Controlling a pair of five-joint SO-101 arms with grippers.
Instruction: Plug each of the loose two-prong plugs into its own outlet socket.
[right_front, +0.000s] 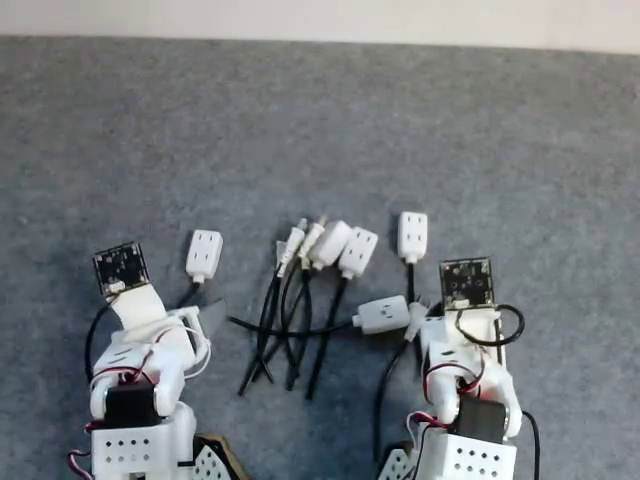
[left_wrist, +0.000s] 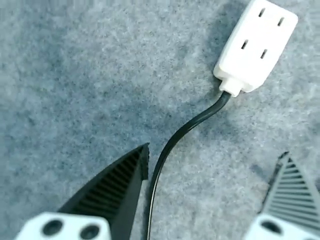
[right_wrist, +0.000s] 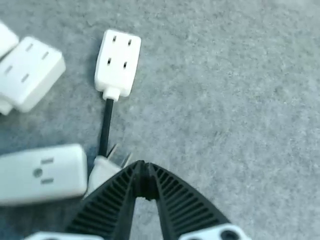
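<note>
A white two-socket outlet (left_wrist: 255, 45) on a black cord (left_wrist: 185, 132) lies just ahead of my left gripper (left_wrist: 215, 160), which is open and straddles the cord; the same outlet (right_front: 204, 254) sits left of centre in the high view. My right gripper (right_wrist: 143, 172) is shut with nothing between its fingers. A loose white two-prong plug (right_wrist: 107, 165) lies right beside its tips, prongs up. Past it is another outlet (right_wrist: 117, 64), seen from above as the outlet (right_front: 412, 235). Two more plugs (right_front: 305, 240) lie mid-table.
A sideways white outlet (right_front: 382, 314) lies by my right gripper (right_front: 422, 318), and another outlet (right_front: 358, 252) is in the middle. Several black cords (right_front: 290, 330) cross and tangle between the arms. Grey carpet (right_front: 320, 120) stretches behind.
</note>
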